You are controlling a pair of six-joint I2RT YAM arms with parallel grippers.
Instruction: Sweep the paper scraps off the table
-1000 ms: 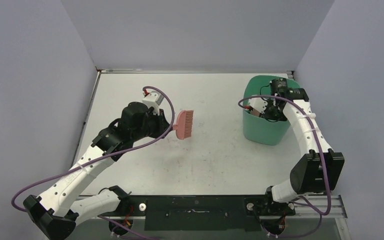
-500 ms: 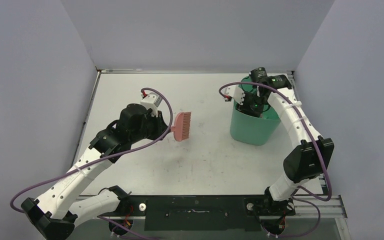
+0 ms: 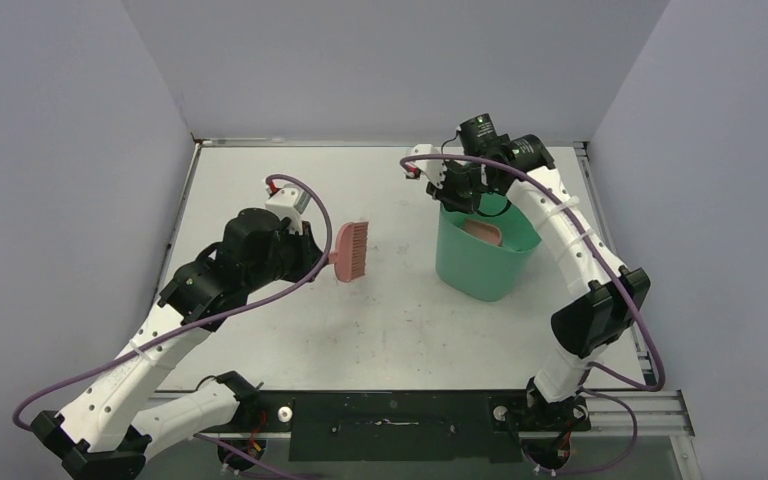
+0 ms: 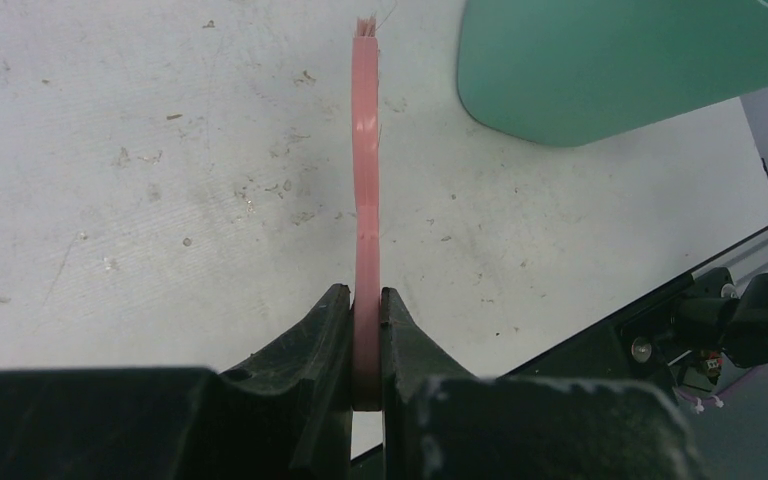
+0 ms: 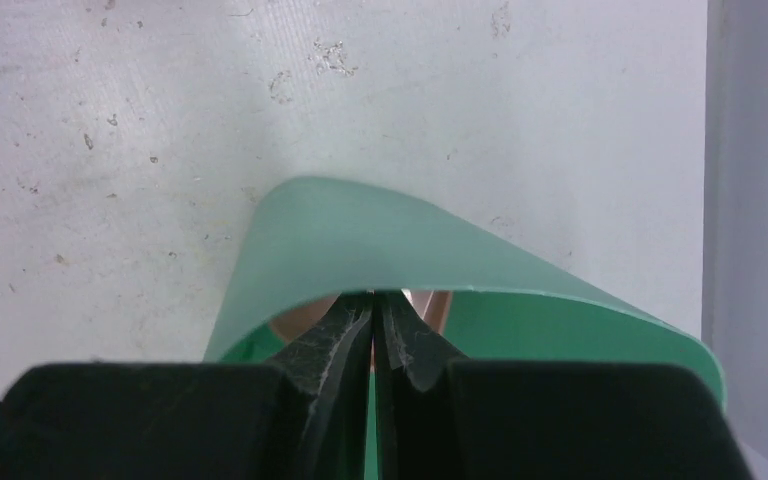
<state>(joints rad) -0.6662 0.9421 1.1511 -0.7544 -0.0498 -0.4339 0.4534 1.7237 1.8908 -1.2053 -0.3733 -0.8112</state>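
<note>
No paper scraps show in any view; only faint smudges mark the white table. My left gripper is shut on the handle of the pink brush and holds it edge-on above the table, left of the bin. In the left wrist view the brush sticks straight out from the gripper. My right gripper is shut just inside the rim of the green bin, which leans. In the right wrist view the gripper is at the inside of the bin wall.
The pink dustpan lies inside the bin; a bit of it shows in the right wrist view. The bin also shows in the left wrist view. Grey walls enclose the table on three sides. A black rail runs along the near edge.
My right gripper has dragged the green bin left and toward the table's middle, and it now leans. My left arm with the brush has shifted slightly left.
</note>
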